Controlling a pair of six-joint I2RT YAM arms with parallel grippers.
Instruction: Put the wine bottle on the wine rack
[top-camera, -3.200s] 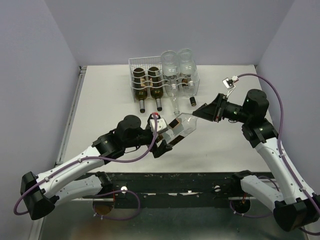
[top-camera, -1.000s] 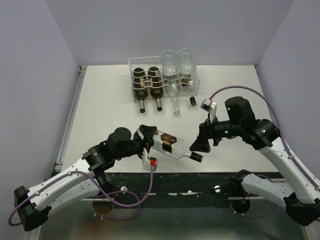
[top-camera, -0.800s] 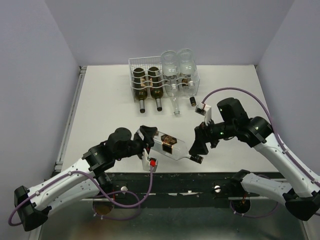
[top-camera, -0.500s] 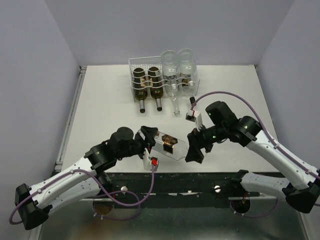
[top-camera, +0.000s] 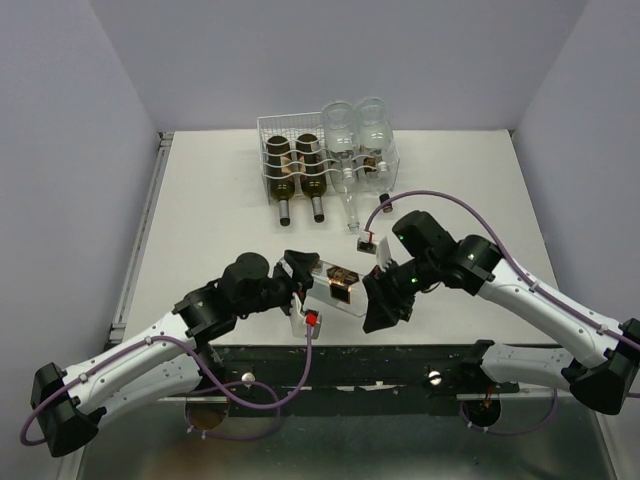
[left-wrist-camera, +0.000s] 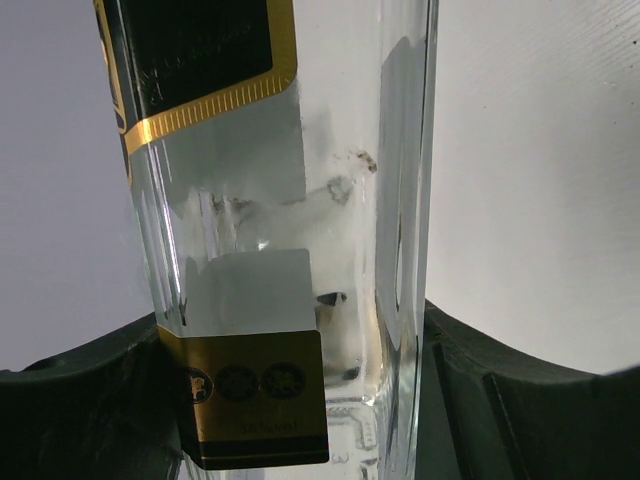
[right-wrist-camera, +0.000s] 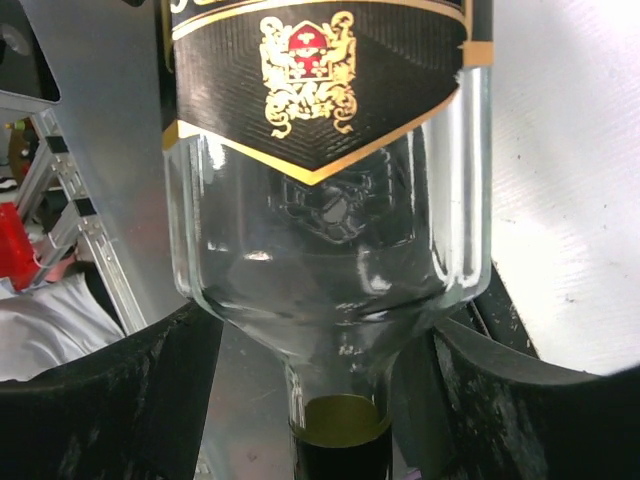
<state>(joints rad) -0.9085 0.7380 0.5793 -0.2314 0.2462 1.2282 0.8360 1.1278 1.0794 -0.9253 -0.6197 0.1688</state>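
Note:
A clear square wine bottle (top-camera: 338, 284) with a black and gold label is held off the table near the front edge, neck pointing right. My left gripper (top-camera: 303, 287) is shut on its base end, with a finger on each side of the glass (left-wrist-camera: 300, 250) in the left wrist view. My right gripper (top-camera: 379, 300) is open, its jaws standing on either side of the bottle's shoulder (right-wrist-camera: 320, 230) and neck. The white wire wine rack (top-camera: 268, 128) stands at the back middle of the table.
The rack holds two dark green bottles (top-camera: 285, 172) on the left and two clear bottles (top-camera: 346, 150) on the right, necks pointing toward me. A purple cable (top-camera: 440, 200) loops over the right arm. The table's metal front rail (top-camera: 400, 360) lies just below the held bottle.
My right arm has swung left and down, and its open gripper has come around the bottle's neck end. My left arm has turned the bottle so its neck points right, and now holds it still.

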